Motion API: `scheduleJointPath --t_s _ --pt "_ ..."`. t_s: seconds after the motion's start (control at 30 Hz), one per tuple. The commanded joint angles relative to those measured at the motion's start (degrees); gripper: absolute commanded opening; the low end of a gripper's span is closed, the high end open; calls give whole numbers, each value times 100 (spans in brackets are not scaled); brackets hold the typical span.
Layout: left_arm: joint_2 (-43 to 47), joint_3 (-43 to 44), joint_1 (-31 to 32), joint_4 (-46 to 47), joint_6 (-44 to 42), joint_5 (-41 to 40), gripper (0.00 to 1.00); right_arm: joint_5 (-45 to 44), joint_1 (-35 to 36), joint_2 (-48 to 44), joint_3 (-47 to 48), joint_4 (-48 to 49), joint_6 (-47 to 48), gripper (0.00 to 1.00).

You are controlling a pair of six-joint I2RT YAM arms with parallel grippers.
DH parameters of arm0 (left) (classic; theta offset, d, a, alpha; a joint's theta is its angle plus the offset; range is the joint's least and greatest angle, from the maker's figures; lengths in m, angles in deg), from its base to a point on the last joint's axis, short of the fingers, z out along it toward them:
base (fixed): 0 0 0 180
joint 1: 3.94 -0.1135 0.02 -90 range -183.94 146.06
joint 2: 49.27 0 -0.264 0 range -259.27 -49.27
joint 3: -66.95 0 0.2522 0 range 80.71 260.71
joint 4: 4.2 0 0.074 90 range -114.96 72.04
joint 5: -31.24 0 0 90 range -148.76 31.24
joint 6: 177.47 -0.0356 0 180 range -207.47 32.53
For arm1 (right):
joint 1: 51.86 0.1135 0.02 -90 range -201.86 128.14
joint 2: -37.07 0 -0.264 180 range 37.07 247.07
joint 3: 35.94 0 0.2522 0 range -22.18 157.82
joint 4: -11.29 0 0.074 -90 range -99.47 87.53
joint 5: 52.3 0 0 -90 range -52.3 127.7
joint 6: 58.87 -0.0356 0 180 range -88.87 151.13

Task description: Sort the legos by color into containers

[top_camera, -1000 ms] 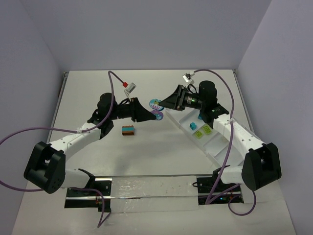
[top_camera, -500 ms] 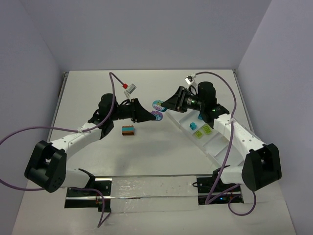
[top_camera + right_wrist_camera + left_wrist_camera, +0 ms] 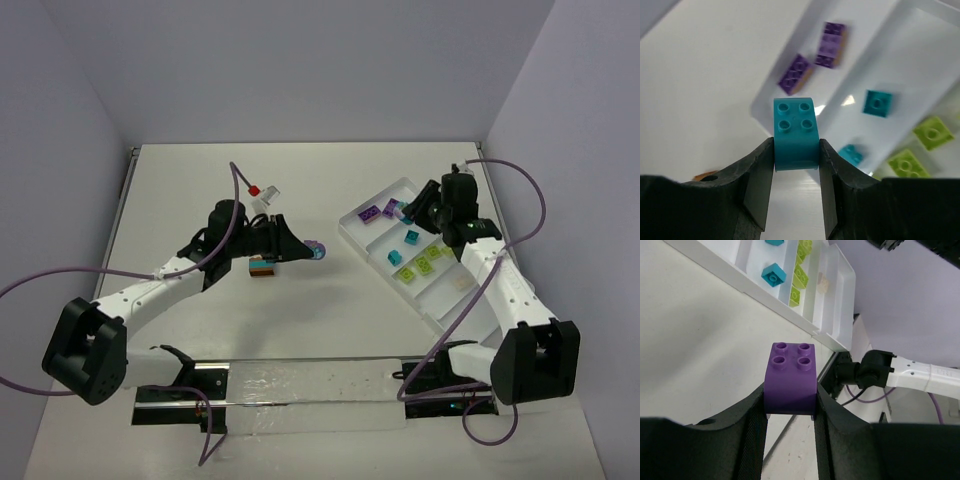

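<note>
Pinching a purple lego (image 3: pixel 790 377) by two opposite sides in the left gripper (image 3: pixel 790 400), fingers drawn narrow onto it, studs pointing away from the wrist. Hanging it over the bare table (image 3: pixel 200 190) to the left of the tray (image 3: pixel 350 236), apart from the tray's long left wall.

Pinching a teal lego (image 3: pixel 795 135) the same way in the right gripper (image 3: pixel 796 157), fingers closed against its sides, studs outward. Hovering it above the tray's far end, roughly where the end compartment meets the next one; held well above the tray.

Holding two purple legos (image 3: pixel 796 74) in that end compartment of the tray, lying apart from each other. Holding two teal legos (image 3: pixel 877 103) in the second compartment, also apart. Holding four lime green legos (image 3: pixel 800 275) in a loose row across the third compartment. Holding one cream lego (image 3: pixel 823 284) alone in the fourth.

Leaving a small clump (image 3: pixel 262 266) of orange-brown and teal bricks on the table well to the left of the tray, partly hidden behind the left gripper in the top view.
</note>
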Motion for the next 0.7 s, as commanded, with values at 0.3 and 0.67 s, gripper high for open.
scheduleJointPath --t_s 0.3,0.67 --pt "-306 697 448 -156 -210 -536 0 -1328 -85 1111 369 -133 460 4" --pt "-364 775 515 -167 -172 -573 0 -1944 -261 1704 848 -120 430 7"
